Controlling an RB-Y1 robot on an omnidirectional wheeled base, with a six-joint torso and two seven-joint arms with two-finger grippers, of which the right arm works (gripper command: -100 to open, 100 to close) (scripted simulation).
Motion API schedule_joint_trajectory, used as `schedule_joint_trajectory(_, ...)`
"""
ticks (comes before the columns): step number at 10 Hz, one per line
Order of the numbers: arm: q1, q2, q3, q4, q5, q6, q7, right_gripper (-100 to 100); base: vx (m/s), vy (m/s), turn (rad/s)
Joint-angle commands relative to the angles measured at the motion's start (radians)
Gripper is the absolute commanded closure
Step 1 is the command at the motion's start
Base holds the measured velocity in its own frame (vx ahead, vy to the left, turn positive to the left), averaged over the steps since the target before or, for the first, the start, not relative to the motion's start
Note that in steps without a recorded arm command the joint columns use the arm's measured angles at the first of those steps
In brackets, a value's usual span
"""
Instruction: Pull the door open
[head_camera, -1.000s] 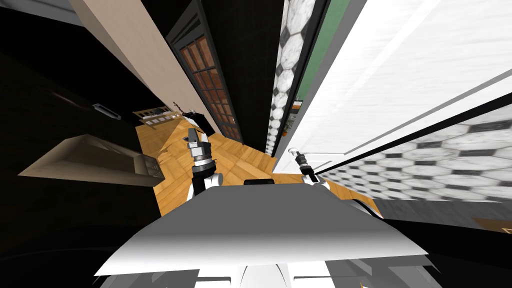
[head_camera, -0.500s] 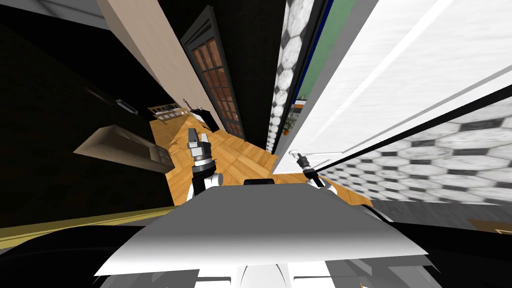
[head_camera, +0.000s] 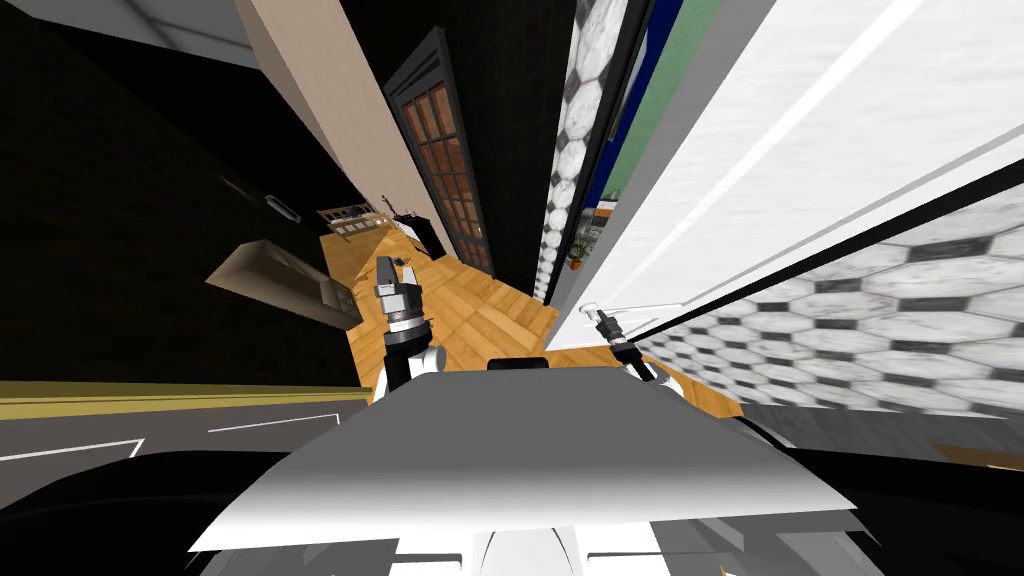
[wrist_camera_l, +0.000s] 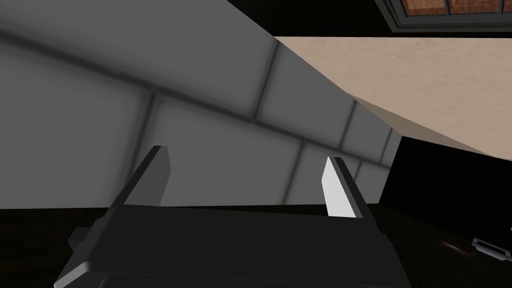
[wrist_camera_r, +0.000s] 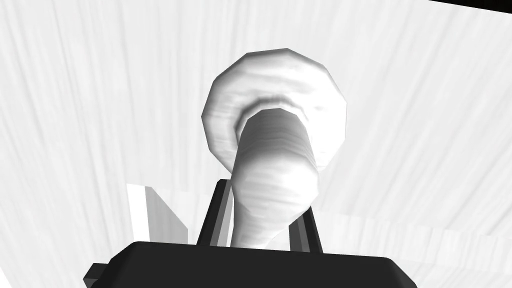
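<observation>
**Q:** Far left first. What was logged?
**A:** A beige ledge (head_camera: 285, 285) against a black area, well apart from the work. The left gripper (wrist_camera_l: 246, 155) hung over the wood floor (head_camera: 480, 315), blades spread wide with nothing between them.

**Q:** Middle of the scene?
**A:** A dark-framed glazed door (head_camera: 445, 160) and a hex-tiled wall (head_camera: 565, 150) stood farther off, with a small potted plant (head_camera: 580, 247) at the wall's foot. I judged none of them to be near the swing path.

**Q:** And the white door (head_camera: 800, 130)?
**A:** It was to the right, close alongside. The right gripper (wrist_camera_r: 262, 217) was at its handle (wrist_camera_r: 274, 165), blades pressed on both sides of the white shaft. That shaft stood out from a round rose seated flat on the leaf.

**Q:** Handling?
**A:** I judged it rigid throughout, with no give. The handle looked smooth, so sliding off along the shaft was the risk, and a hold nearer the rose seemed safer. The leaf was broad and probably heavy, so it called for a steady pull along its arc.

**Q:** Obstructions?
**A:** Chiefly our own base, which likely stood inside that arc. A second tiled panel (head_camera: 900, 300) lay at the far right, beyond the door's edge.
</observation>
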Motion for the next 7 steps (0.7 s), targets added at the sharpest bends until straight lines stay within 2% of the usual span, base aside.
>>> schedule_joint_trajectory(1, 0.011, -0.013, 0.009, 0.012, 0.002, -0.032, -0.011, 100, -0.189, -0.084, 0.166)
schedule_joint_trajectory(4, 0.034, -0.038, 0.023, 0.026, 0.002, -0.086, -0.030, 100, -0.196, -0.082, 0.170)
schedule_joint_trajectory(7, 0.051, -0.055, 0.033, 0.036, 0.003, -0.125, -0.044, 100, -0.189, -0.073, 0.111)
